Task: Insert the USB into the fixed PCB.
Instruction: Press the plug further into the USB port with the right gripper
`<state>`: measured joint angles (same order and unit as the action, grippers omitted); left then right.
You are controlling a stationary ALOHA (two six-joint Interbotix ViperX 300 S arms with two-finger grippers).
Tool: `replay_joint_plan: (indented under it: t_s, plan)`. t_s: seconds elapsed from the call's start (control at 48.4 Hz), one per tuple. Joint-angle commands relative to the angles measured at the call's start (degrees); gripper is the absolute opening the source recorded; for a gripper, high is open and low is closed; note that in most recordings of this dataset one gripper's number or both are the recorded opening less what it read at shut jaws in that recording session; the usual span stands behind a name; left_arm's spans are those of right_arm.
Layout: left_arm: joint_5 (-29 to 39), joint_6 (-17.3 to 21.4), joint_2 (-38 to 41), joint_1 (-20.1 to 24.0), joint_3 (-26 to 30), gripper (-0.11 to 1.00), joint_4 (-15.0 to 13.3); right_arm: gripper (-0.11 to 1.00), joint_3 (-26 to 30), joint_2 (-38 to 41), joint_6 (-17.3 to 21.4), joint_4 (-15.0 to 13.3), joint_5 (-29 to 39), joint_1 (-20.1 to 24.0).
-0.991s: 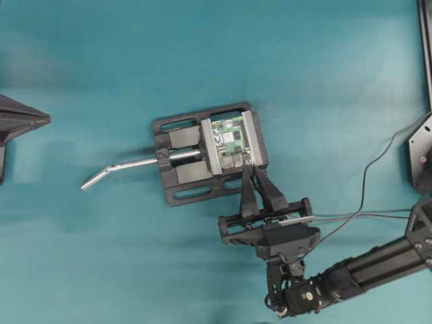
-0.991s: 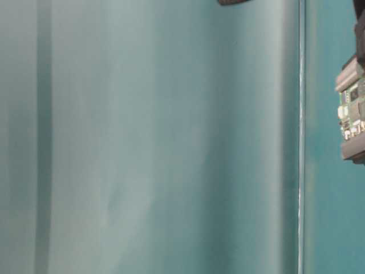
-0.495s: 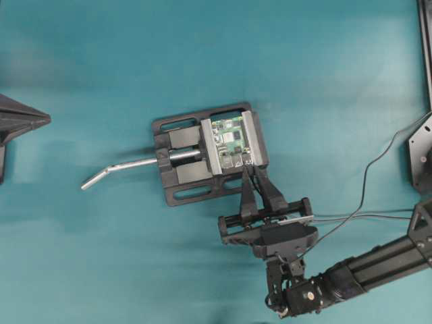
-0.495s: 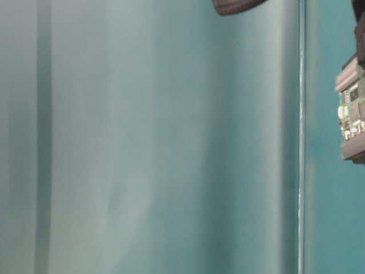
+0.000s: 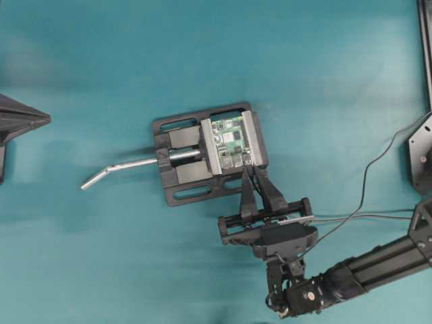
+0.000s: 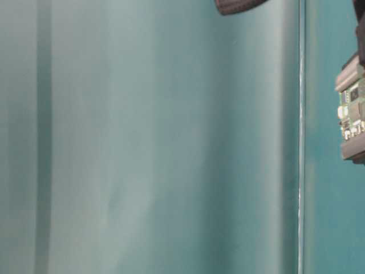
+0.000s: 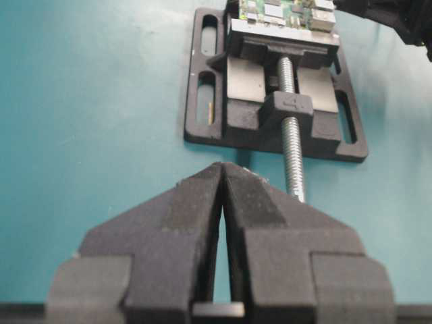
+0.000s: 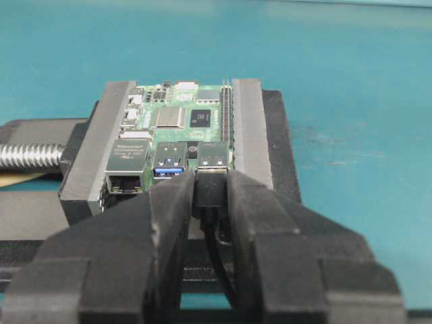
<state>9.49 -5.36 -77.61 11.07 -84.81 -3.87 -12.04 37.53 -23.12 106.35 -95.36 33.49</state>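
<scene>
Green PCB (image 5: 229, 141) clamped between grey vise (image 5: 202, 154) jaws on the teal surface (image 5: 101, 67), overhead; right gripper (image 5: 255, 177) just at its port edge, cable (image 5: 368, 175) trailing right. Table-level: only board edge (image 6: 350, 111) visible at far right. Left wrist: left gripper (image 7: 223, 177) pressed closed, empty, well apart from the vise. Right wrist: right gripper (image 8: 211, 190) clamped on USB (image 8: 210, 189), plug meeting the board's right-hand port.

The fixed PCB (image 8: 182, 125) sits between the vise (image 5: 182, 158) jaws — the USB (image 8: 210, 187) (gripper-held) at its near edge.
</scene>
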Motion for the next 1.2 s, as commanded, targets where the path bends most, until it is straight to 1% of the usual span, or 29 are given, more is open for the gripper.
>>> replay_joint_plan:
  t_s: [0.0, 0.083, 0.165, 0.248, 0.372, 0.516, 1.177]
  plan:
    - [-0.26, -0.26, 0.44, 0.18, 1.58, 0.0, 0.18, 0.18, 0.35, -3.52, -0.26, -0.88, 0.62, 1.14]
    - [-0.26, -0.26, 0.44, 0.18, 1.58, 0.0, 0.09, 0.18, 0.09, -3.87, -0.26, -0.88, 1.32, 1.23]
    - [-0.26, -0.26, 0.44, 0.18, 1.49, 0.0, 0.18, 0.18, -0.35, -4.39, -0.53, -0.44, 3.78, 1.05]
    - [-0.26, -0.26, 0.44, 0.18, 1.58, 0.0, 0.18, 0.18, -0.97, -5.01, -1.85, -0.35, 6.59, 0.79]
    - [-0.26, -0.26, 0.44, 0.18, 1.58, 0.0, 0.09, 0.18, -0.79, -5.19, -3.43, -0.44, 5.36, 0.79]
    - [-0.26, -0.26, 0.44, 0.18, 1.58, 0.0, 0.18, 0.18, -0.7, -5.19, -3.34, -0.44, 4.39, 0.79]
    - [-0.26, -0.26, 0.44, 0.18, 1.58, 0.0, 0.18, 0.18, -1.05, -5.19, -3.6, -0.35, 6.5, 0.79]
